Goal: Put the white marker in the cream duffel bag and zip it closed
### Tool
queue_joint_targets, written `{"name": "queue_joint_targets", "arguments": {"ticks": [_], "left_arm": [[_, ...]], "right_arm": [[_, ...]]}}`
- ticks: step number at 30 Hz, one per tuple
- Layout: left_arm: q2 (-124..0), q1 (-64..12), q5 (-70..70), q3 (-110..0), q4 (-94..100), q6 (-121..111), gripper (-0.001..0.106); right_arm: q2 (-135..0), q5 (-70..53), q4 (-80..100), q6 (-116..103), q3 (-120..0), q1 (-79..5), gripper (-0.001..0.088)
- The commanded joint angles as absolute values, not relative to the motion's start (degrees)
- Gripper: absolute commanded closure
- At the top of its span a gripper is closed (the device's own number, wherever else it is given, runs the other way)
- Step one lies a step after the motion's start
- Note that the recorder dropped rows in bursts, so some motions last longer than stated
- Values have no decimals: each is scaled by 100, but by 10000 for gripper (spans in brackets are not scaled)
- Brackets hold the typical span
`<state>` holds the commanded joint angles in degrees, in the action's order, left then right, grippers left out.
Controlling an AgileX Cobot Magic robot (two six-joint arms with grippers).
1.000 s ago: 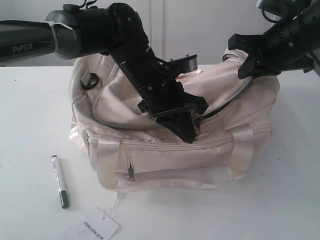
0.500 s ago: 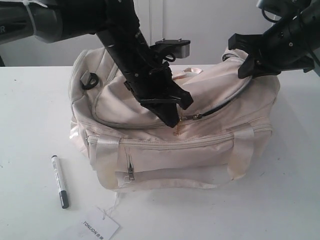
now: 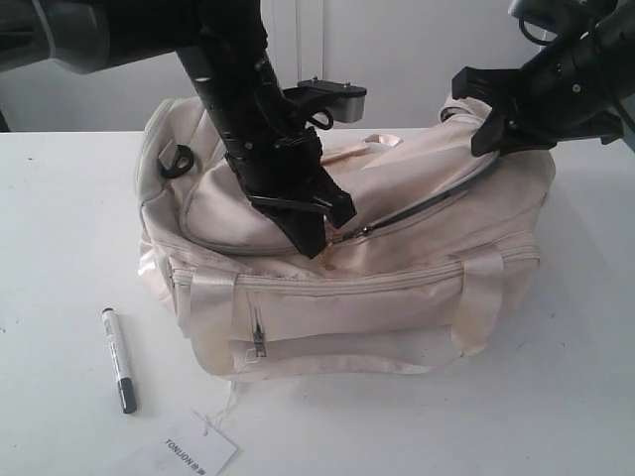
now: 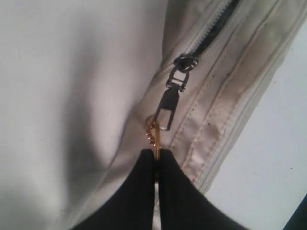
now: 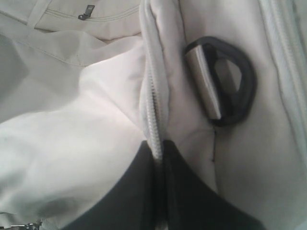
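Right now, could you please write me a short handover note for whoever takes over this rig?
Left gripper: shut on the gold ring pull of the top zipper.
Right gripper: shut on the zipper seam at one end of the cream duffel bag.
White marker: lying on the table, outside the bag, left of it in the exterior view.
Done: zipper partly open.
Left: put the marker in the bag, then zip it closed.
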<state>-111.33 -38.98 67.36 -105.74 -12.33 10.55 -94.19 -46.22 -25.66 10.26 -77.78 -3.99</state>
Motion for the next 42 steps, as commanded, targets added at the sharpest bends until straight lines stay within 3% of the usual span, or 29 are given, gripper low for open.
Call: {"name": "queue_joint_targets", "arguments": {"ticks": [19,42], "left_arm": [[-10602,-3898,6300,-10574,-911,1029,1053],[-10267,-3898,6996,-10574,-75,1029,1053]], "right_arm": [[-9419,-4622,-2543,1165,-7778,-399,868],[-9441,-4513,-2516,1174,-7660,-399,868]]}}
